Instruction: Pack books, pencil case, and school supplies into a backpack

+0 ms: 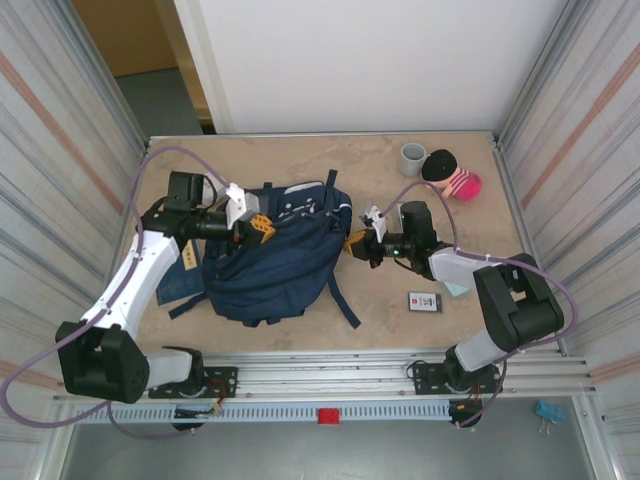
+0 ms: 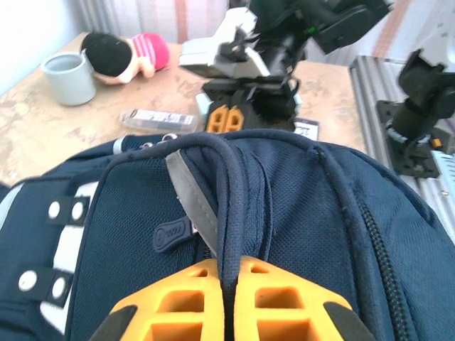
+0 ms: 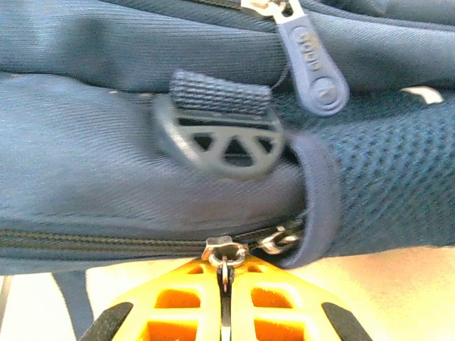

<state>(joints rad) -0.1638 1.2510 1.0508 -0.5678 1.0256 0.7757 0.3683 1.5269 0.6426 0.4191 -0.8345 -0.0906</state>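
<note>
Both reach inward, level: left hand (image 2: 227, 288) pinches backpack (image 1: 275, 265) fabric edge (image 2: 229, 185); right hand (image 3: 225, 302) clamps zipper pull (image 3: 225, 253).

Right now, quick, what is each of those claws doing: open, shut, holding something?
Left gripper: shut on a fabric edge of the backpack.
Right gripper: shut on a zipper pull of the backpack.

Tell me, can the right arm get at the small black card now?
Probably not yet: the right gripper is shut on a zipper pull of the backpack; the black card lies unobstructed nearby.
</note>
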